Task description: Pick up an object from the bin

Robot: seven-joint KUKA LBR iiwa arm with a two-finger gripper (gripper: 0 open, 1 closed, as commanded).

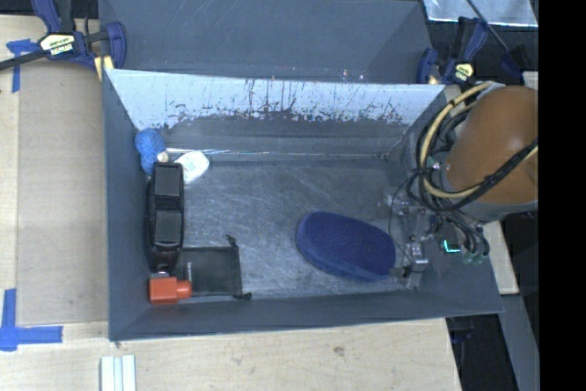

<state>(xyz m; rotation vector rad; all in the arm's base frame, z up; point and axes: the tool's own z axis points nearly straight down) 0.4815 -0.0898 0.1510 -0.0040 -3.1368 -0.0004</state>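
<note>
One dark-blue oval object point(346, 244) lies at four o'clock in the bin point(265, 32). The gripper point(410, 263) is at its three o'clock end, opening impossible to tell. The object is probably light and slightly yielding, so pinch across its narrow width.

No legible txt, brands, nos. or signs in view.

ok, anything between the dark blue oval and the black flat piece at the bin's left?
No. The camera view shows bare bin floor between the dark blue oval and the black flat piece; they lie apart.
</note>
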